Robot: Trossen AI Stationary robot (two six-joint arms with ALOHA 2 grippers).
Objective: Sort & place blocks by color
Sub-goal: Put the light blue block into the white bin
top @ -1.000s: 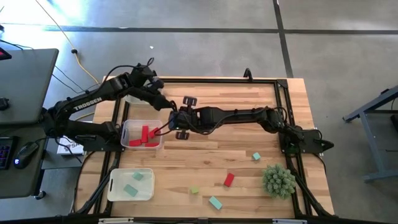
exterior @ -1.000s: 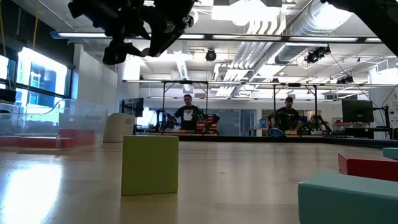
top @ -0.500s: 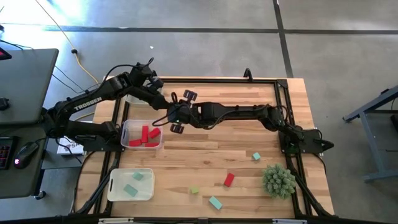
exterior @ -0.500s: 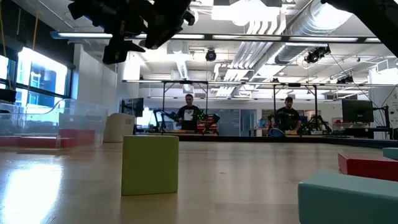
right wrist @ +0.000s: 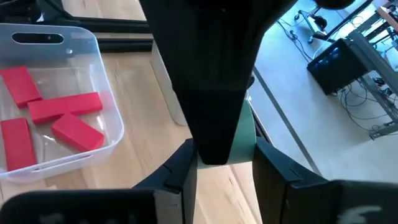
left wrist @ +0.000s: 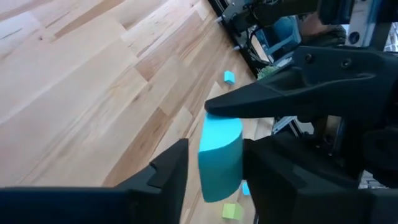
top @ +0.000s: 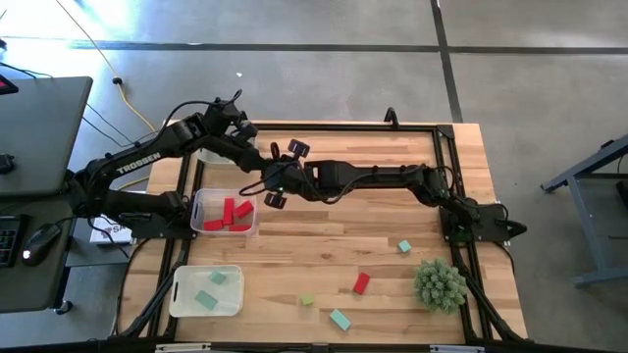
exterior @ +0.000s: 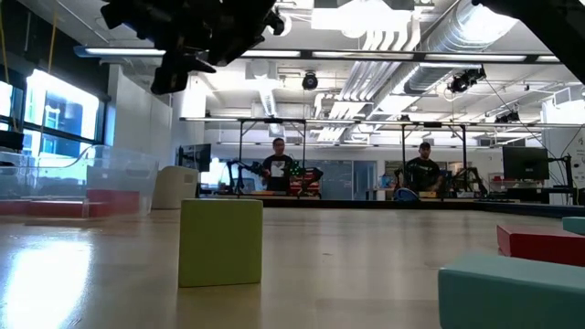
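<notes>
Teal block [left wrist: 221, 158], short bar form, is held in mid-air above the table [top: 392, 211], just to the far right of the red-block bin [top: 199, 201], where the two arms meet.

Right gripper [right wrist: 224, 155]: jaws closed on one end of the block, pinching it at the tips.

Left gripper [left wrist: 214, 163]: jaws stand either side of the block's lower part. One finger lies against it and a sliver of gap shows at the other, so no firm hold is evident.

Handling assessment: the block looks solid, rigid and light, with smooth flat faces and one rounded corner. It should not crush, but it may pivot or slip if held by an end only. Recommended hold is across two opposite flat faces, near mid-length.

Likely destination is the teal-block bin [top: 182, 284], near left.
</notes>
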